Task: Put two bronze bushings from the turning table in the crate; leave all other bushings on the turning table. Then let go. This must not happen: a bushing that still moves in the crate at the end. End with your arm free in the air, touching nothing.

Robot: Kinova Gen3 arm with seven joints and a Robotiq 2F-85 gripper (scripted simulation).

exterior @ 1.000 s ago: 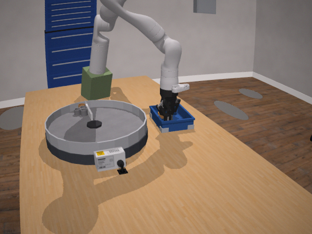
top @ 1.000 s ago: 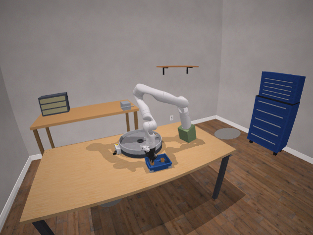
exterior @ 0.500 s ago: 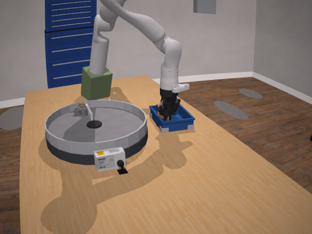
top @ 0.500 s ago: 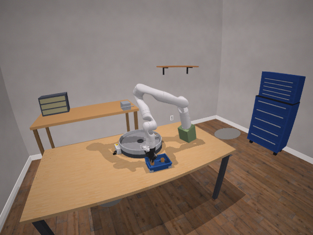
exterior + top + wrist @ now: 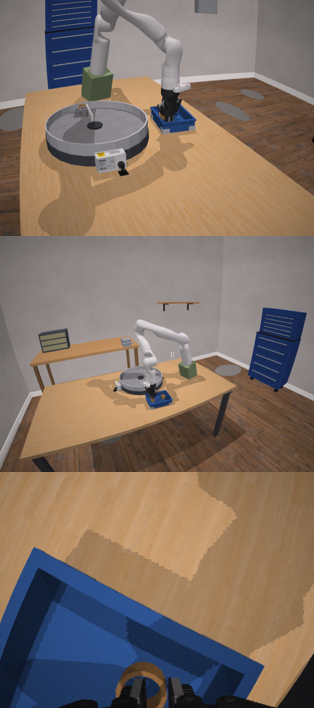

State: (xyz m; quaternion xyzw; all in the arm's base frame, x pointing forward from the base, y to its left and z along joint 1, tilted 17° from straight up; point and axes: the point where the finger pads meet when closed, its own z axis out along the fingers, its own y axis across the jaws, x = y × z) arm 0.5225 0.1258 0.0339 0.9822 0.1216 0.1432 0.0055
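So in the exterior view, going left to right, the turntable (image 5: 124, 386) (image 5: 58, 141) is sitting on the wooden table (image 5: 83, 418) (image 5: 202, 197) with a few grey bushings (image 5: 77, 113) bunched by the far rim, and a bronze one (image 5: 82, 105) is peeking out behind them, just its orange-brown rim showing. A pale bar (image 5: 90, 112) is standing right beside that bunch. Further right, the blue crate (image 5: 162, 404) (image 5: 180, 127) (image 5: 150, 609) is holding two bronze bushings. In the top view the left bushing (image 5: 152, 400) (image 5: 142, 670) is standing right at the fingers, and the right bushing (image 5: 163, 396) is standing apart from it, both short and a warm matte orange-brown. From the wrist, the left one is looking like a thick ring with a round hole, one fingertip overlapping it. The gripper (image 5: 152, 397) (image 5: 169, 119) (image 5: 157, 692) is reaching down into the crate, fingers standing slightly open with a narrow gap, not gripping anything
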